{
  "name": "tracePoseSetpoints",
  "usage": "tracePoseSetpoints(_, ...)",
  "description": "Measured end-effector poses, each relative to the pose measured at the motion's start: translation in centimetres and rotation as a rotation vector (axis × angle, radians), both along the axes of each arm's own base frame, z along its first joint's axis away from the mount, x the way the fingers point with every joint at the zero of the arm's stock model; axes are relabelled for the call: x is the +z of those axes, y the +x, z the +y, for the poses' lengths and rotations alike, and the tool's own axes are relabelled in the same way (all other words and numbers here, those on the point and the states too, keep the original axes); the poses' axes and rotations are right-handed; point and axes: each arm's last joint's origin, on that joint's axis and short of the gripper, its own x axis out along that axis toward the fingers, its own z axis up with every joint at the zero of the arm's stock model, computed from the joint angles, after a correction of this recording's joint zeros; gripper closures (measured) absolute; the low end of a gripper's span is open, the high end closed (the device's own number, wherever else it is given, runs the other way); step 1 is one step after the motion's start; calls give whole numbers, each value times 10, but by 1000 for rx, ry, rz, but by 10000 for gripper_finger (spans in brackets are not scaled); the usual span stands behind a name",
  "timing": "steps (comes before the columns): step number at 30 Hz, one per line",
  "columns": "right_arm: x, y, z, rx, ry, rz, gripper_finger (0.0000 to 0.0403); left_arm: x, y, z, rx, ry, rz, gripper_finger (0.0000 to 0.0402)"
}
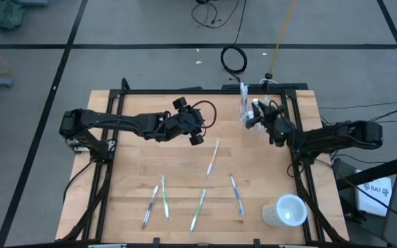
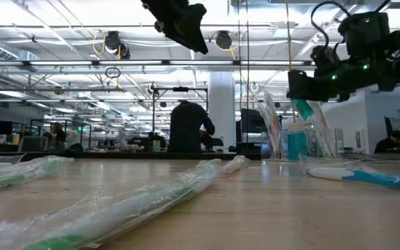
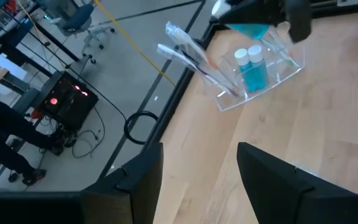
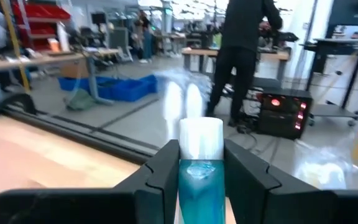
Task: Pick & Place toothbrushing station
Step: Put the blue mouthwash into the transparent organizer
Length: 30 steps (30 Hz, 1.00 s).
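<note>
Wooden table (image 1: 143, 138) carries all items; positions below are given relative to the clear plastic tumbler (image 1: 249, 114), which stands at the far right corner of the table, close to the black frame rail.

Left arm reaches in from the left side, well apart from the tumbler. Left gripper (image 1: 197, 135) hangs above the table's middle, its fingers spread wide with nothing between them; in its wrist view only bare wood shows in the gap.

Right arm comes in from the right edge. Right gripper (image 1: 262, 118) sits raised just beside the tumbler, its fingers closed narrowly on a blue white-capped tube (image 4: 199, 168), held upright with the cap uppermost. In the low view the tube (image 2: 301, 107) hangs clear above the tumbler.

Larger whitish translucent cup (image 1: 286, 211) lies on its side at the near right corner, well apart from the tumbler.

Tumbler contents: two more blue white-capped tubes (image 3: 253, 65) stand upright inside, side by side, and wrapped toothbrushes (image 3: 188, 56) lean out over its rim towards the frame.

Five wrapped toothbrushes lie loose on the table, well apart from the tumbler on its near side: a white one (image 1: 214, 157) nearest it, a blue one (image 1: 236, 193), and two green ones (image 1: 198, 209) and a purple one in a loose row towards the near edge.
</note>
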Motion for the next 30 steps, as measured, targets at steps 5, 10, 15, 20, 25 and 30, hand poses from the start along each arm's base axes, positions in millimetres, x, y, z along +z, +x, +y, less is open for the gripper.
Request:
tracePoseSetpoints(5,-6,-2,-9,-46,17,27,307,0,0,0,0,0,-1,190)
tracePoseSetpoints(10,-10,-3,-15,-74,43,12,303,0,0,0,0,1,0,190)
tracePoseSetpoints(15,-16,-3,-19,-47,81,-2,301,0,0,0,0,2,1,190)
tracePoseSetpoints(20,-21,-3,-23,-50,102,7,305,0,0,0,0,2,1,190)
tracePoseSetpoints(25,-22,-3,-24,-53,102,11,295,0,0,0,0,2,1,190)
tracePoseSetpoints(30,-22,-3,-24,-53,101,12,292,0,0,0,0,2,1,190)
